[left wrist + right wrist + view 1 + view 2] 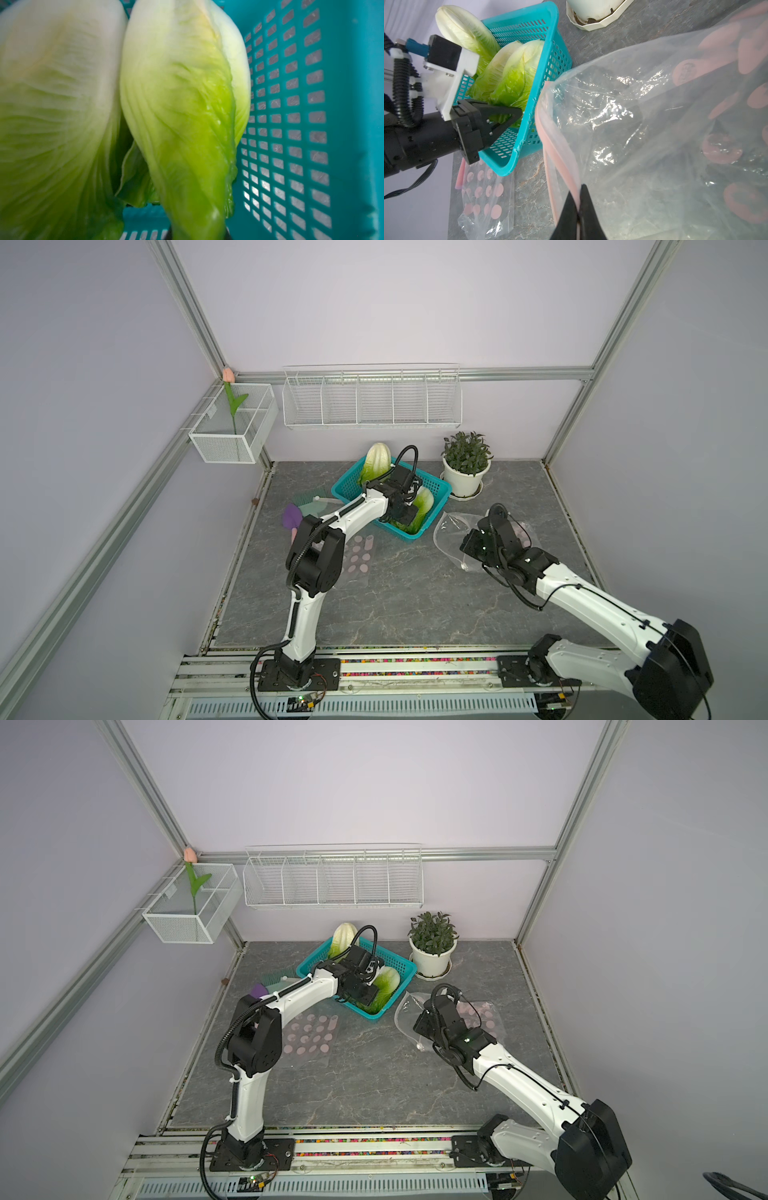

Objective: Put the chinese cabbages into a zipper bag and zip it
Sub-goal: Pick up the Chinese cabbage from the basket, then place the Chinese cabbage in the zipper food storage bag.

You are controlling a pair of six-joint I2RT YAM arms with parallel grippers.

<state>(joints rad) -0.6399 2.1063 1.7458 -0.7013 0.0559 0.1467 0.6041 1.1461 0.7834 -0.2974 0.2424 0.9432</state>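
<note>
Zipper bag (pixel 633 124) on right half of table (pixel 395 605), right gripper (pixel 580 193) clamped tight on its pink zip rim. Beyond, left gripper (pixel 515 114) closed on leaf tip of one chinese cabbage (pixel 182 124) inside teal basket (pixel 550 52); second cabbage (pixel 52 104) against it, third cabbage (pixel 376 458) propped on basket's far corner.

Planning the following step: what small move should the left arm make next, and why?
Probably lift the left gripper straight up a little. It looks shut on the leafy tip of a cabbage lying in the basket, while the right gripper holds the zipper bag open nearby.
</note>
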